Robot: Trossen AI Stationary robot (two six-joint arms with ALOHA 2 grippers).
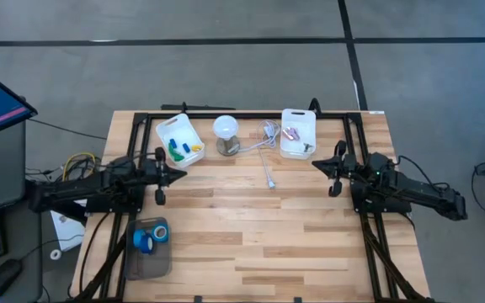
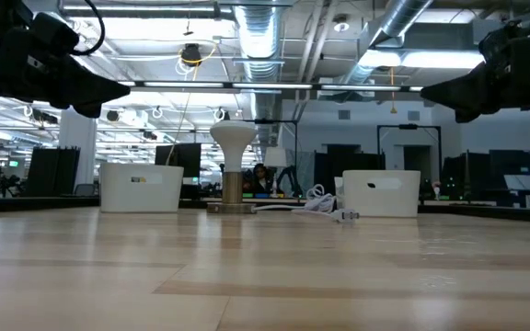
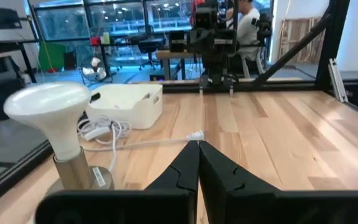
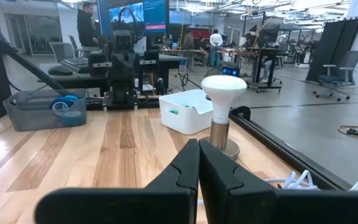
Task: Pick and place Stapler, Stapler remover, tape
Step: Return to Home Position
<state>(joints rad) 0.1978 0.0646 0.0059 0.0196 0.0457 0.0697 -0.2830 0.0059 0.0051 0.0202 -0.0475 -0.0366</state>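
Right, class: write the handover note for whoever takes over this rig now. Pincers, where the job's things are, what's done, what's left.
Left pincer: shut, empty, raised by the left white bin.
Right pincer: shut, empty, raised by the right white bin.
Tape: in the dark bin, front left.
Done: small coloured items lie in both white bins; which are staplers I cannot tell.
Left: probably only parking the arms.

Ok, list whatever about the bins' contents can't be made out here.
- Tape: high view, blue rolls overlap in the dark bin; too small to count.
- Right white bin: high view, pinkish and dark items too small to name; low view, its wall hides them.
- Left white bin: high view, green, yellow and blue bits too small to name; low view, wall hides them.
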